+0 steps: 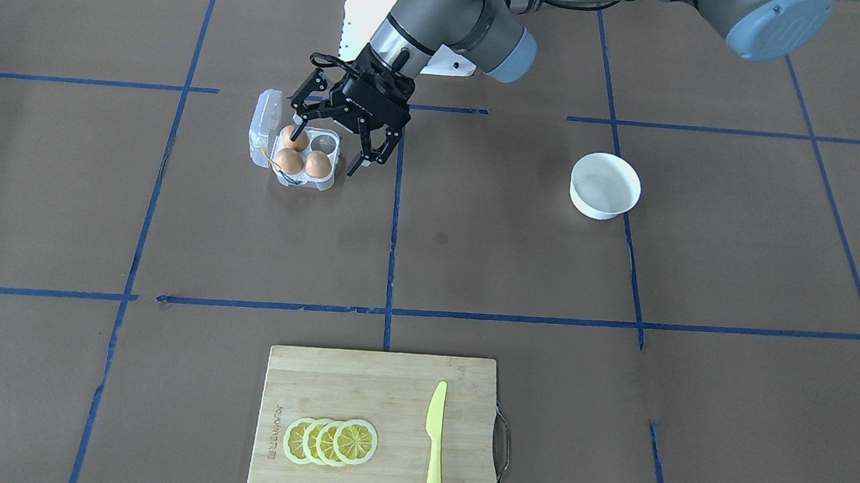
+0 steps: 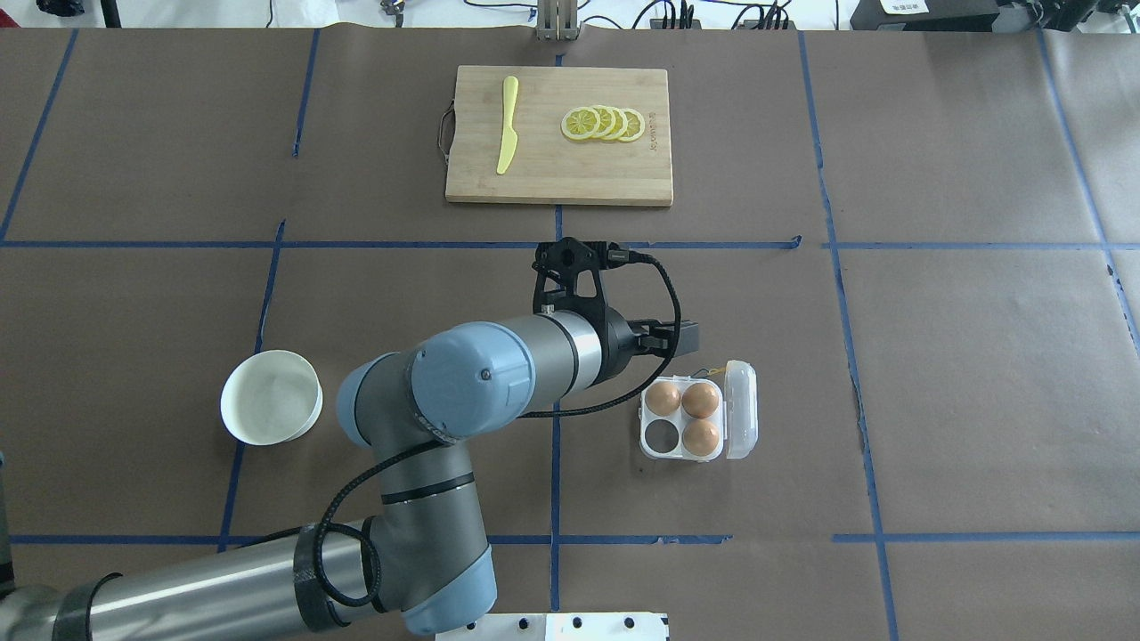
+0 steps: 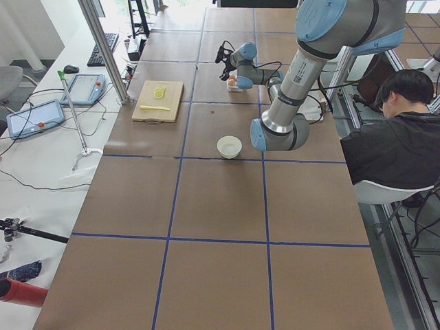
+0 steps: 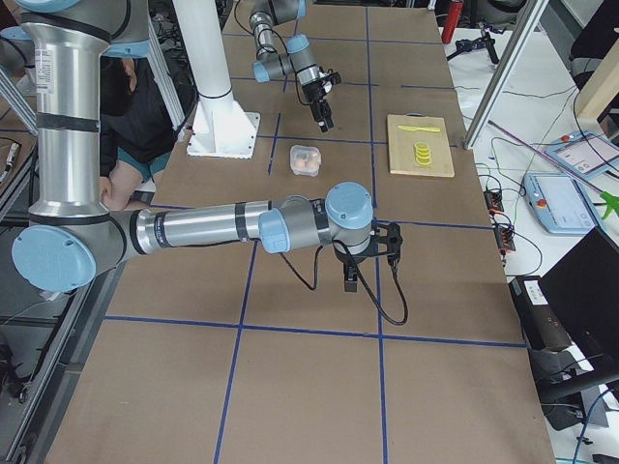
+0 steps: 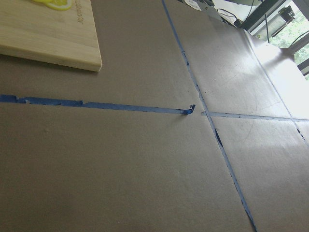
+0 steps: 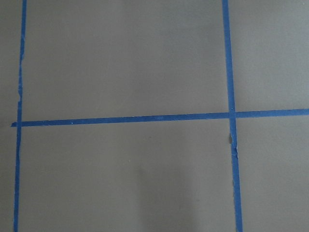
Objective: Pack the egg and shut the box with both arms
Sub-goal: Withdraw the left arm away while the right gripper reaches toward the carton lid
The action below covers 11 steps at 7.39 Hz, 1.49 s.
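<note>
Brown paper covers the whole table [image 1: 53, 185], with blue tape lines [image 1: 63, 79] cutting it into big squares.

Upper left of centre in the front-facing view sits the box [image 1: 303, 181]. It's clear plastic with 4 cells, and its lid [image 1: 264, 122] is thrown open and lying at the left side. 3 eggs fill 3 of those cells: 2 along the lower row and 1 in the upper-left cell. That upper-left egg [image 1: 288, 134] is the one to watch, because a black fingertip crosses right in front of it. Touching? No, it is well above.

Just to the right, the left gripper [image 1: 329, 153] hangs beside the box with its pincer spread wide, holding nothing. 1 finger passes in front of the upper-left egg, and the others are out past the box's right edge beside a blue line. The left arm [image 1: 435, 8] slants in from the upper right of the frame.

At bottom centre is a wooden cutting board [image 1: 378, 393]. 4 overlapping lemon slices [image 1: 331, 441] lie on its left part and a yellow-green knife [image 1: 434, 448] on its right.

Further right, a round white bowl [image 1: 604, 185] stands well apart from the box.

The right gripper [image 4: 377, 253] shows only in the right-side view. It is near that frame's centre, high over bare paper and well apart from the box. It is wide open.
</note>
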### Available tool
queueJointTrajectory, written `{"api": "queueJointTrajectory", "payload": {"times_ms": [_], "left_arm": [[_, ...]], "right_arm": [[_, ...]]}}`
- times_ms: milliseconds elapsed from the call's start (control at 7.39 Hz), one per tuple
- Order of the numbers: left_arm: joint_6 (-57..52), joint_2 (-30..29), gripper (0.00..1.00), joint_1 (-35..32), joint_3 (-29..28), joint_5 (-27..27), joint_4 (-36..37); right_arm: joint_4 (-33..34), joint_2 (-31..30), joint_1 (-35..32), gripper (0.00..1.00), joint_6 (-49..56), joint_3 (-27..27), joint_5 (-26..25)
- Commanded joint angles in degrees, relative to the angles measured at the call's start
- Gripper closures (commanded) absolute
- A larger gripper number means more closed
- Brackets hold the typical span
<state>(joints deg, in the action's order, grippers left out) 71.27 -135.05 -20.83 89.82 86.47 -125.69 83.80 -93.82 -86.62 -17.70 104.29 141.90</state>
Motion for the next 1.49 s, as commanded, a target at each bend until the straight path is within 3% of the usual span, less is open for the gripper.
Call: {"api": "queueJointTrajectory", "payload": {"times_ms": [0, 271, 406, 541, 676, 812, 947, 1082, 1353], "left_arm": [[-5.3, 0.7, 0.00, -4.5, 6.5, 4.7, 13.9], [-12.3, 2.6, 0.00, -9.7, 12.5, 11.2, 26.5], [-16.2, 4.1, 0.00, -11.9, 15.4, 11.6, 31.0], [-19.5, 6.2, 0.00, -14.9, 18.7, 11.8, 34.0], [-22.1, 6.7, 0.00, -20.9, 20.3, 15.5, 36.9], [-25.4, 6.6, 0.00, -24.8, 21.0, 17.8, 38.9], [-26.3, 6.9, 0.00, -26.4, 21.7, 17.9, 39.6], [-26.6, 7.0, 0.00, -26.5, 22.5, 17.9, 39.7], [-26.6, 6.9, 0.00, -28.7, 23.3, 17.9, 39.8]], "right_arm": [[-4.3, -0.1, 7.7, 0.00, -15.2, 6.1, -1.2], [-24.7, -0.8, 19.5, 0.00, -39.6, 6.2, -6.7], [-29.3, -0.8, 23.9, 0.02, -46.1, 6.4, -8.5], [-30.7, -0.8, 28.0, 0.12, -50.0, 7.2, -10.7], [-31.0, -0.8, 31.5, 0.36, -52.9, 8.1, -11.6], [-32.2, -1.1, 33.9, 0.72, -53.2, 8.2, -11.6], [-35.3, -2.6, 37.1, 1.00, -55.4, 8.6, -11.5], [-38.2, -2.7, 40.8, 1.00, -56.3, 8.7, -11.7], [-38.5, -2.0, 48.5, 1.00, -56.5, 8.7, -17.8]]}}
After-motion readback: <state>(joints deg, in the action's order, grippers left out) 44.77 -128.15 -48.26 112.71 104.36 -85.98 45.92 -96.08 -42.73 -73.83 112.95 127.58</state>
